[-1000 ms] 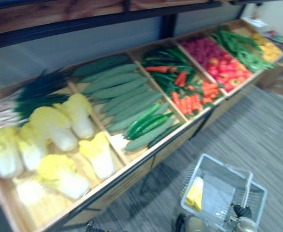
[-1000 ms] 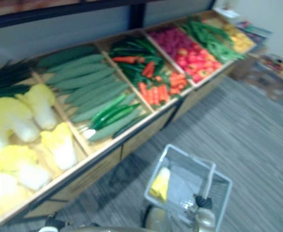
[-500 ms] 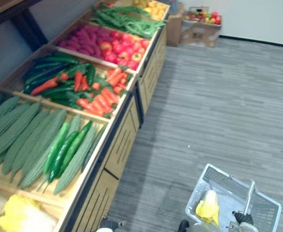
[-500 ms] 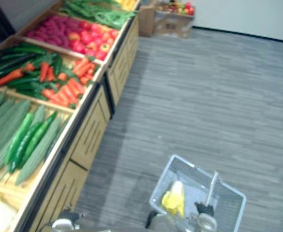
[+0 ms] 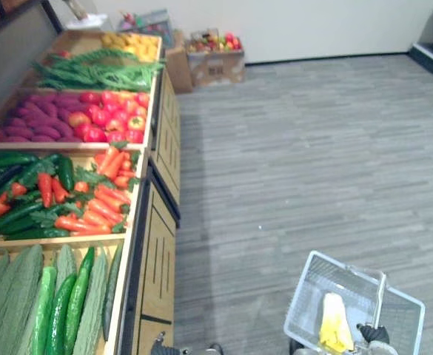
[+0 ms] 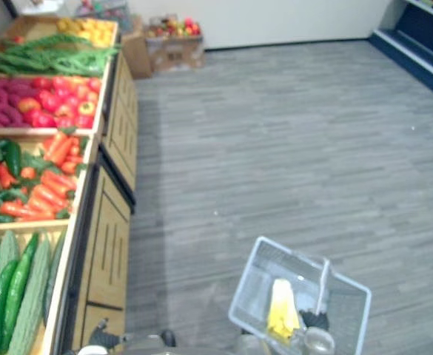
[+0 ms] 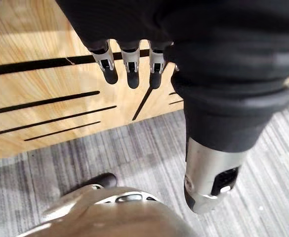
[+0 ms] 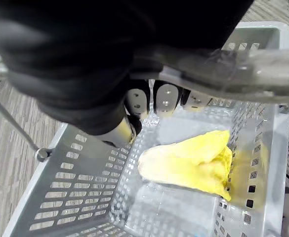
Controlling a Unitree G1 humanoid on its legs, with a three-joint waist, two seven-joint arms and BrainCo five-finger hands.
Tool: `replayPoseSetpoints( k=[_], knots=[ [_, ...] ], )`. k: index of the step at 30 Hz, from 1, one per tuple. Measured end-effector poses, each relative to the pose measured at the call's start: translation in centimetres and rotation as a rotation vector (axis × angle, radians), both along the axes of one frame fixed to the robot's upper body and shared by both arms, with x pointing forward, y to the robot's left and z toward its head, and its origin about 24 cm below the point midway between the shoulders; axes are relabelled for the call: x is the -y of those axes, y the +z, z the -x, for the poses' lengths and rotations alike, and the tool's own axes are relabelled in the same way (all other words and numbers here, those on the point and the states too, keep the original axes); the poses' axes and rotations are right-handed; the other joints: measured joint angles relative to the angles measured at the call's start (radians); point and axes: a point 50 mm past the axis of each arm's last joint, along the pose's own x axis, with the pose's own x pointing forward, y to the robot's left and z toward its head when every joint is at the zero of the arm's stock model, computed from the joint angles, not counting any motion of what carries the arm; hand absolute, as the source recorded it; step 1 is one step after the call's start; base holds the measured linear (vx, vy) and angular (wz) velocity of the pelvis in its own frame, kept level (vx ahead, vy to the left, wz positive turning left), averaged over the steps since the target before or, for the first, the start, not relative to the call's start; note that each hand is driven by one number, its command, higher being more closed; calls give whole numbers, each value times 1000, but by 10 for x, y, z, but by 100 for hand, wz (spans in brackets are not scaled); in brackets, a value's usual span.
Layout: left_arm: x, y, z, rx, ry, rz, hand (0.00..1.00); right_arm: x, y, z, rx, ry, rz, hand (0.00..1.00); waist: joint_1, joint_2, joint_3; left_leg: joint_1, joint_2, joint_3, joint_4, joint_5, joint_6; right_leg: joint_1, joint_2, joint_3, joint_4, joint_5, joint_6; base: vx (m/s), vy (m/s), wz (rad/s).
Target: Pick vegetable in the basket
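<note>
A yellow cabbage (image 8: 188, 163) is seen lying in the grey plastic basket (image 5: 305, 302), on its bottom and close to one perforated wall. The basket's handle (image 8: 233, 69) is gripped by the right hand (image 8: 109, 74), its fingers (image 8: 166, 98) curled round the bar, though much of the grasp is hidden by the hand's own back. The left hand (image 7: 184, 54) is held beside the wooden cabinet front (image 7: 35, 98), fingers apparently loose, with nothing in them. Bins of carrots (image 5: 101, 203), cucumbers (image 5: 68, 310), red vegetables (image 5: 109, 118) and green beans (image 5: 90, 74) are ranged alongside. A box of fruit (image 5: 216, 61) is set by the far wall, its contents hard to make out.
</note>
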Motion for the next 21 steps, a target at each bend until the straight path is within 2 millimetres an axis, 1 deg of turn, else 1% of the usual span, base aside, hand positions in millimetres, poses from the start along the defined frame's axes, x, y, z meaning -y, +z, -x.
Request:
replayPoseSetpoints(
  k=[2,4,6,9,11,12,13,14,15,16,17,18,19,20,21],
  knots=[
    [1,-1,2,-8,-19,-1,0,-1,0,-1,3,7,1,100,3,2,-8,6,-30,-1,-20,-2,13,1,-24,3,-14,4,7,78,146,0],
    [2,-1,1,-9,-32,-1,0,-1,1,-3,9,14,3,100,4,3,-9,11,-39,-5,-33,2,20,0,-31,1,-15,6,12,95,66,5],
    [2,-1,1,-11,-42,-2,0,-2,1,-4,14,18,-1,100,5,-1,-8,20,-50,-5,-39,3,21,1,-34,1,-15,4,15,130,56,-3],
    [1,0,-2,-13,-82,-8,0,-2,1,-4,15,17,-4,100,6,-8,-7,32,-51,6,-37,-5,32,0,-35,3,-7,0,20,142,33,-17],
    [1,0,-4,-12,-101,-11,0,-1,1,-3,15,5,-5,100,5,-7,-8,43,-52,5,-33,-15,42,-6,-35,3,24,-5,21,156,36,-19],
    [3,1,-6,-9,-113,-10,0,0,1,-2,16,-5,-6,100,5,-6,-8,55,-51,4,-33,-22,46,-22,-34,2,74,-11,12,154,49,-15],
    [4,1,-7,-8,-124,-8,0,1,2,-2,19,-13,-6,100,6,1,-9,59,-47,4,-32,-29,50,-53,-30,3,144,-16,11,173,67,-19],
    [5,1,-8,-7,-132,-8,0,3,4,-5,38,-31,-2,100,6,14,-12,76,-46,6,-34,-34,57,-110,-32,7,284,-24,11,131,63,-13],
    [5,1,-8,-7,-133,-9,0,4,5,-5,48,-45,-2,100,5,11,-10,89,-47,6,-34,-36,60,-144,-38,10,368,-24,11,148,55,0],
    [0,1,-7,-9,-133,-19,0,3,5,-6,69,-72,-8,100,4,-6,2,126,-62,6,-35,-42,72,-206,-64,16,549,-17,2,183,46,14],
    [-2,2,-6,-13,-131,-24,0,2,4,-4,80,-108,-19,100,-1,-17,11,171,-76,2,-35,-57,90,-261,-89,21,706,-6,-10,197,34,17],
    [-1,2,-7,-11,-129,-18,0,1,4,-4,82,-117,-22,100,-2,-22,11,188,-77,-4,-34,-66,96,-281,-93,16,761,-22,-13,256,17,22],
    [0,1,-7,-13,-126,-18,0,2,5,-5,87,-117,-20,100,-4,-23,13,212,-71,-16,-38,-75,98,-306,-88,-18,808,-73,-16,253,-8,38],
    [1,1,-9,-8,-120,-13,0,3,8,-9,104,-107,-10,100,-10,-16,13,217,-54,-26,-46,-76,98,-349,-69,-83,773,-106,-29,274,-25,37],
    [2,1,-9,-5,-116,-11,0,4,8,-10,107,-103,-8,100,-10,-14,15,217,-50,-27,-50,-75,98,-356,-63,-94,757,-108,-31,203,-40,35]
  ],
)
